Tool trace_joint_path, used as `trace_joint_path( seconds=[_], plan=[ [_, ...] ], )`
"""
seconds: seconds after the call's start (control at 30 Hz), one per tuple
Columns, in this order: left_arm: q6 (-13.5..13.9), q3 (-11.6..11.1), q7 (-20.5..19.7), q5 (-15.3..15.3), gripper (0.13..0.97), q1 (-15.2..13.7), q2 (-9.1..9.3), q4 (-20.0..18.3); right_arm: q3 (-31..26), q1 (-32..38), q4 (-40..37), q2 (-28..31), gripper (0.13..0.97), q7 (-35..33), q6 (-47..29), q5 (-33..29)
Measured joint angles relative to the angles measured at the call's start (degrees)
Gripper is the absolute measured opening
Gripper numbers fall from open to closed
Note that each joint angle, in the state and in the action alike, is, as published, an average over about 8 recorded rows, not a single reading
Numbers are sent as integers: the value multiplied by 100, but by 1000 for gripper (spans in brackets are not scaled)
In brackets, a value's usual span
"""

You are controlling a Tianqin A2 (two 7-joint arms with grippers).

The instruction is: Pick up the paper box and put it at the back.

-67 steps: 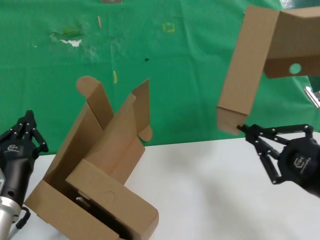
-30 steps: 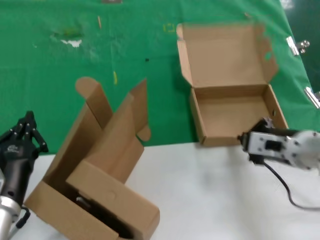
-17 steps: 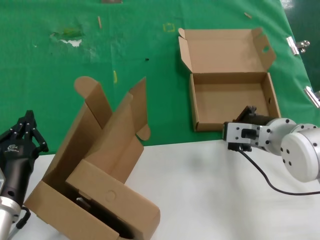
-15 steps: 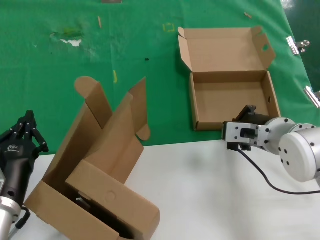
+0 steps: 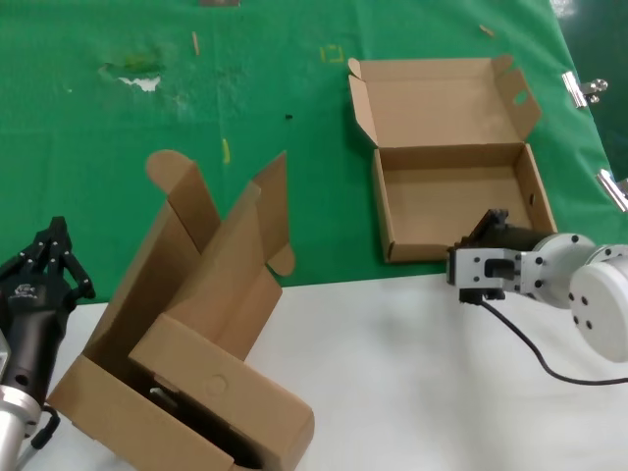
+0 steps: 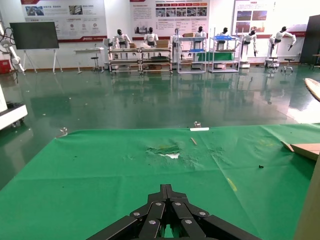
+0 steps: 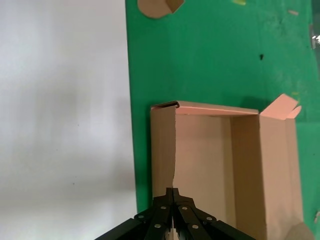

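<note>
In your head view, the right gripper (image 5: 488,228) hides part of the paper box (image 5: 451,196) front wall at lower right. The nested boxes (image 5: 191,343) run off the bottom edge, and the left gripper (image 5: 51,257) arm leaves at lower left.

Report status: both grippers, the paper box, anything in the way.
Right gripper shut at the paper box's front wall. Box open, flat on the green cloth. Left gripper shut, parked low at the left. Nested boxes off to the left.

Glossy dark green floor (image 6: 150,105), white wall with posters (image 6: 170,15), shelving racks (image 6: 200,55) behind
</note>
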Motion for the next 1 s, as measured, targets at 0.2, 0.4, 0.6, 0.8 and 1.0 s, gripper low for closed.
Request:
trace_joint_path(
  seconds=[0.2, 0.4, 0.6, 0.8, 1.0],
  plan=[
    [0, 0, 0, 0, 140, 0, 0, 0, 170, -249, 519, 295, 156, -70, -67, 315],
    [0, 0, 0, 0, 140, 0, 0, 0, 508, -689, 1198, 641, 177, -67, -41, 704],
    [0, 0, 0, 0, 140, 0, 0, 0, 1055, -1284, 1927, 914, 241, 100, 54, 1110],
    [0, 0, 0, 0, 140, 0, 0, 0, 1731, -1915, 2618, 981, 334, 345, 224, 1423],
    [0, 0, 0, 0, 140, 0, 0, 0, 2466, -2488, 3170, 743, 444, 541, 588, 1684]
  ],
)
